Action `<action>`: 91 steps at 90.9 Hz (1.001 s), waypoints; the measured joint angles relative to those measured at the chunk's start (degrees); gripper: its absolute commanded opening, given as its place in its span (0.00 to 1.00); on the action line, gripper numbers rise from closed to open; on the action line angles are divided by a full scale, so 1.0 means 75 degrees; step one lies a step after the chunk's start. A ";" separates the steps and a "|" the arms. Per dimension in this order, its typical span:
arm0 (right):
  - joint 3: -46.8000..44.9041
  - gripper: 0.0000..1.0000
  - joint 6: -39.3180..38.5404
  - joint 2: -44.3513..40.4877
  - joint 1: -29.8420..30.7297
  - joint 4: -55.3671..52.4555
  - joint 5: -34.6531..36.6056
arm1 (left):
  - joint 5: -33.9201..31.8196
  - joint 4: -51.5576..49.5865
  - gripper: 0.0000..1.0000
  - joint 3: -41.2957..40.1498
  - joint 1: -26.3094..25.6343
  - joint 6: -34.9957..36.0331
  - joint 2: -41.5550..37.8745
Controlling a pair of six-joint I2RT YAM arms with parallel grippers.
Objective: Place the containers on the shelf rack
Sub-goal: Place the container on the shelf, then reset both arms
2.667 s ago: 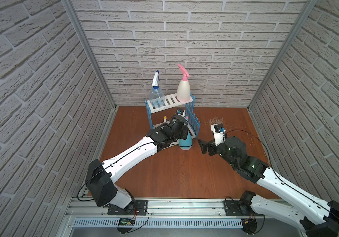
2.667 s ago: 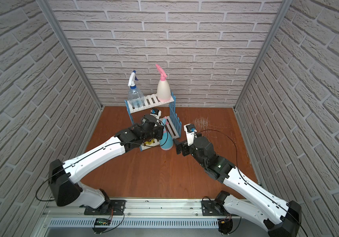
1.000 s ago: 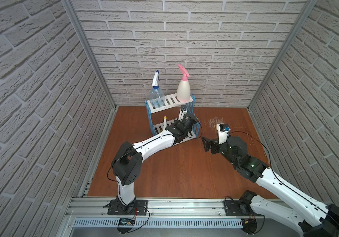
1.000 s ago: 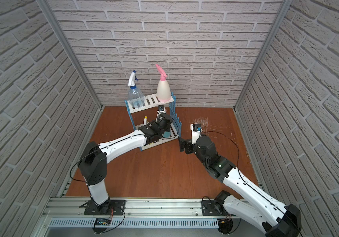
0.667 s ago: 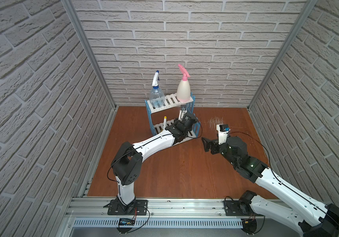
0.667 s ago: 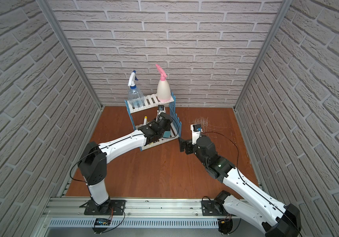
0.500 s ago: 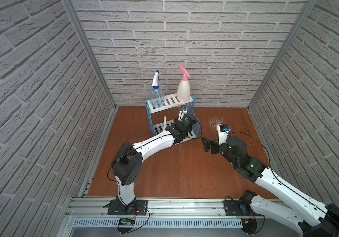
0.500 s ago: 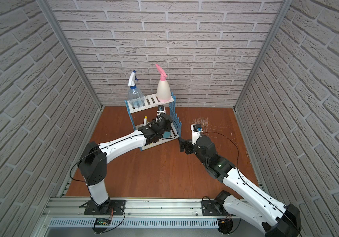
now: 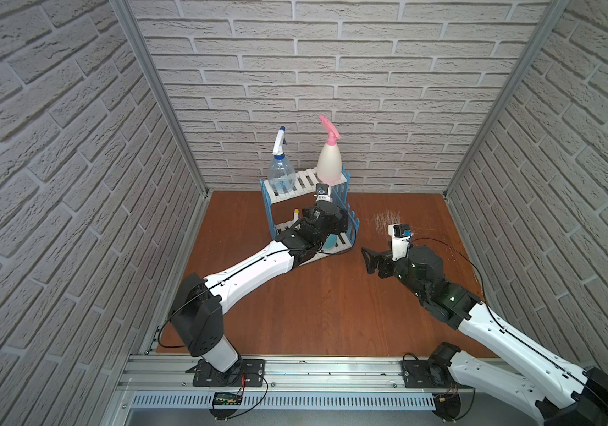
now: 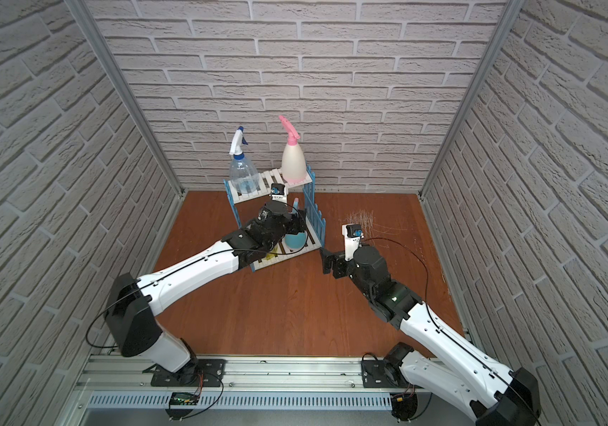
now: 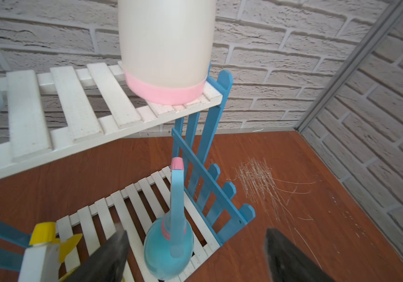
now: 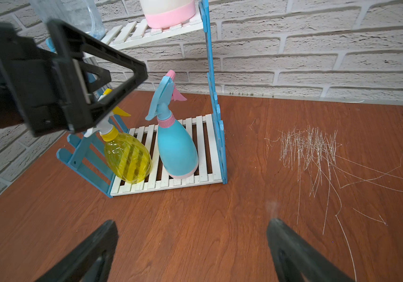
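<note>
Pale, rough brick-patterned walls (image 9: 332,73) closed in three sides of the glossy brown wood-grain table (image 9: 313,295).

My left pincer (image 11: 194,233) reached in at the lower tier of the rack (image 12: 214,109) with its dark jaws spread wide, gripping nothing.

There was one rack, a small stand with two white slatted shelves held between light-blue picket-fence sides. Four teardrop-shaped plastic spray bottles stood on it, two to a shelf.

On the top shelf, the clear bottle (image 9: 281,177) was at the left, see-through, with a white trigger head tipped in blue. The cream bottle (image 9: 330,162) was at the right, smooth and opaque, with a pink trigger and a pink band round its base.

On the lower shelf, the yellow bottle (image 12: 128,158) was at the left, translucent enough that the slats showed through it. Just beside it stood the teal bottle (image 12: 177,151), opaque, with a pink collar and a pink base, next to the right-hand fence. It stood free, ahead of my left jaws and touched by neither. I could not tell whether any bottle held liquid.

Right of the rack, a patch of thin pale scratches (image 12: 308,146) marked the table.

My right pincer (image 12: 192,223) hovered over bare wood, well apart from the rack, its jaws wide apart and empty.
</note>
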 measured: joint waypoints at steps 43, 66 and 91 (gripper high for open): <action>0.0087 0.99 -0.0399 0.0262 -0.0271 0.0055 -0.0901 | 0.1574 -0.1070 0.98 -0.1679 0.1274 0.1096 -0.3284; 0.0087 0.99 -0.0358 0.0213 -0.1020 0.0052 -0.1145 | 0.1865 -0.1588 0.98 -0.2868 0.3783 0.1180 -0.5158; -0.0032 0.99 -0.0341 0.0157 -0.3013 0.0274 -0.1087 | 0.0985 -0.0224 0.98 -0.5243 0.5607 0.0778 -0.5135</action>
